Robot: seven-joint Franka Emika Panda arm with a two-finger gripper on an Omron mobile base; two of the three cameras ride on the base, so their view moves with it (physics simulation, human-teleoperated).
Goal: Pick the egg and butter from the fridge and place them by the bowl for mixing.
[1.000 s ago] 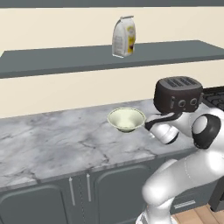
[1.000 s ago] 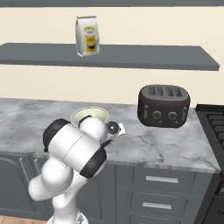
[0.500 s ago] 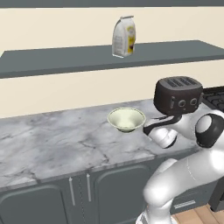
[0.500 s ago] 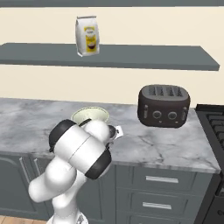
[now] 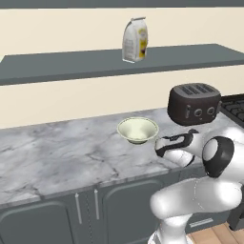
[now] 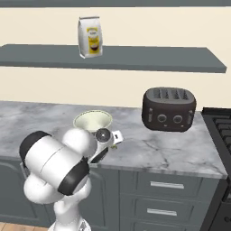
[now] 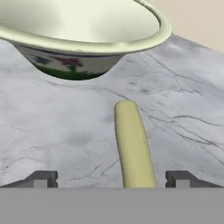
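Note:
The butter (image 7: pixel 131 144), a pale yellow stick, lies flat on the grey marble counter (image 7: pixel 52 131) just in front of the bowl (image 7: pixel 83 26). My gripper (image 7: pixel 111 179) is open, one fingertip on each side of the stick's near end, with a clear gap to each. From the base views, the gripper (image 5: pixel 159 145) (image 6: pixel 118 139) hovers low at the counter's front, right of the cream bowl (image 5: pixel 137 129) (image 6: pixel 92 121). The egg and the fridge are out of view.
A dark toaster (image 5: pixel 193 103) (image 6: pixel 168 108) stands to the right of the bowl. A stove (image 6: pixel 219 126) sits at the far right. A bag (image 5: pixel 134 40) rests on the wall shelf (image 5: pixel 71 64) above. Cabinet drawers run below the counter edge.
The jaws have gone from shut to wide open, letting go of the butter on the counter by the bowl. The arm has shifted slightly.

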